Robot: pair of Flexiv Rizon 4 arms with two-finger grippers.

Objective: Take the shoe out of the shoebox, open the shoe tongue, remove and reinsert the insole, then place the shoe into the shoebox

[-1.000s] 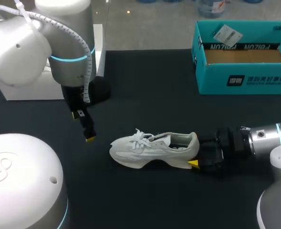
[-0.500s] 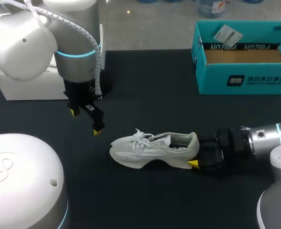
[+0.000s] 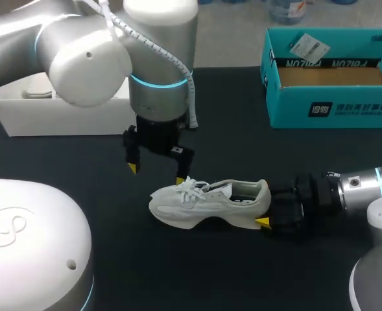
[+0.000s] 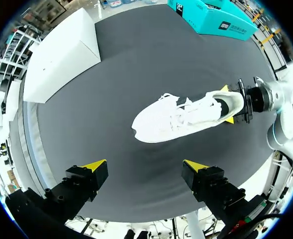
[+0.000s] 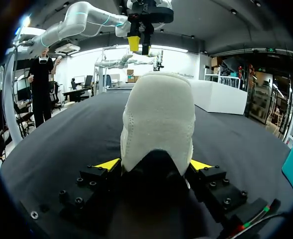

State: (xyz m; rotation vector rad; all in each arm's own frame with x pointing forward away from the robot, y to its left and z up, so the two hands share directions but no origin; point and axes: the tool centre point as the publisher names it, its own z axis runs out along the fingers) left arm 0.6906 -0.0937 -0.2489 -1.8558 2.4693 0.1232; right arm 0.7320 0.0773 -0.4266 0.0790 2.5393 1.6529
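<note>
Head view. Free table (image 3: 242, 146) runs through the centre, between the shoe (image 3: 207, 202) at lower middle and the shoebox (image 3: 327, 107) at upper right, and along the lower edge beneath the shoe. Obstacles: white box (image 3: 48, 113), upper left; left gripper (image 3: 156, 172), fingers spread, over the shoe's toe end; right gripper (image 3: 265, 210), clamped on the heel, blocking the shoe's right side.

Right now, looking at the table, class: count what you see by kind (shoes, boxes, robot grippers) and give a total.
Shoes: 1, the white shoe
Boxes: 2, the teal shoebox and the white box
Grippers: 2, the left gripper and the right gripper
Total: 5
</note>
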